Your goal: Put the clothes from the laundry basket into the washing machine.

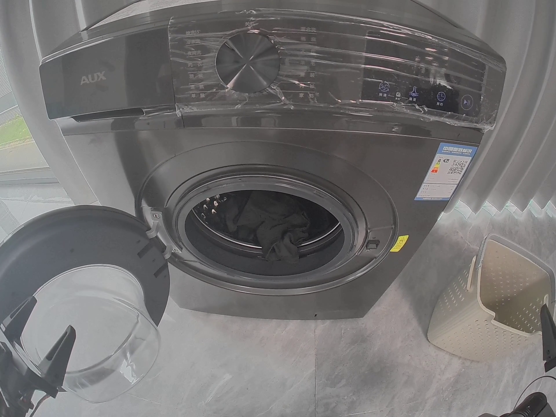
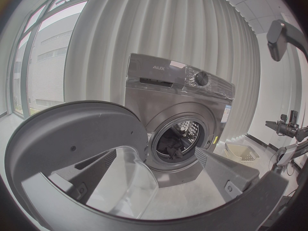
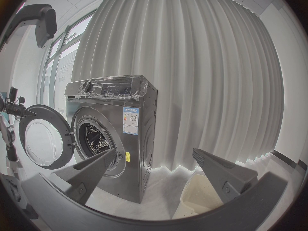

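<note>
Washing machine: the grey washing machine (image 1: 260,146) stands on the pale tiled floor (image 1: 324,366), in front of a white curtain (image 1: 521,146).
Door: the round door (image 1: 69,244) is swung fully open to the robot's left side, and its clear bowl-shaped glass faces outward.
Clothes: a dark bundle of clothes (image 1: 272,227) lies inside the drum, with one part hanging over the front lip of the opening.
Laundry basket: the cream laundry basket (image 1: 463,314) with small holes stands on the floor to the right of the machine, tilted, apart from it.
Left claw: the left claw (image 1: 51,315) is low on the left, in front of the door glass; its fingers are spread apart and grip nothing.
Right claw: the right claw (image 3: 154,151) is at the right side, near the basket; its fingers are wide apart and grip nothing.
Panel: the control panel (image 1: 324,65) with the round knob is covered by wrinkled transparent film.
</note>
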You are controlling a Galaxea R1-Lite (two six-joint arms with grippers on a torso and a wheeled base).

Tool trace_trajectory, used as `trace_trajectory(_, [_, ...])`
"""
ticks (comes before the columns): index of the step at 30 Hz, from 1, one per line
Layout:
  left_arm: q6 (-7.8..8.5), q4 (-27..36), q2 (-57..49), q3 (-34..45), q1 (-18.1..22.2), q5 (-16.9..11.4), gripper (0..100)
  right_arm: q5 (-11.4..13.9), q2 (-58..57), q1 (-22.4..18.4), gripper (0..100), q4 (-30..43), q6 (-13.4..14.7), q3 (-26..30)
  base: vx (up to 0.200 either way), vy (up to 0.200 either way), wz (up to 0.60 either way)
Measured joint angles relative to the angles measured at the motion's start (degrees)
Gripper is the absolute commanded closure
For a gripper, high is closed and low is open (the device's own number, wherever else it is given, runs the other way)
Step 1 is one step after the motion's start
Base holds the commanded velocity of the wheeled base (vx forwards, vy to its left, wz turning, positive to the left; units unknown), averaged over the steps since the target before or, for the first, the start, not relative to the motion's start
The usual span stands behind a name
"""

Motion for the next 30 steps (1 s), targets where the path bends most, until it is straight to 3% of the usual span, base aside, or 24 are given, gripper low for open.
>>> trace_trajectory(5, [0.0,6.07,-7.47,0.0,5.92,-5.36,0,-0.13,-5.51,-0.52,0,4.05,0.61,0.0,0.0,0.0,0.0])
trace_trajectory(10, [0.93,11.08,-12.41,-0.02,9.92,-6.68,0,0.18,-8.07,-3.15,0,5.89,0.52,0.0,0.0,0.0,0.0])
trace_trajectory(15, [2.19,16.18,-16.32,-0.02,11.98,-8.74,0,2.34,-10.42,-6.12,0,16.31,0.22,0.0,0.0,0.0,0.0])
trace_trajectory(18, [3.24,19.59,-18.27,-0.02,12.79,-9.46,0,3.3,-11.72,-6.62,0,22.09,0.24,0.02,-0.2,-0.2,0.0])
trace_trajectory(22, [4.21,24.41,-20.29,-0.02,13.64,-9.53,0,4.08,-12.92,-6.73,0,23.41,0.24,0.0,-0.15,-0.15,0.0])
trace_trajectory(25, [3.49,26.82,-21.2,-0.02,14.01,-8.77,0,4.21,-13.37,-6.73,0,23.24,0.71,0.0,0.0,0.0,0.0])
trace_trajectory(30, [1.8,26.71,-22.0,-0.02,14.25,-8.57,0,4.04,-13.75,-6.68,0,23.17,4.35,0.0,0.0,0.0,0.0])
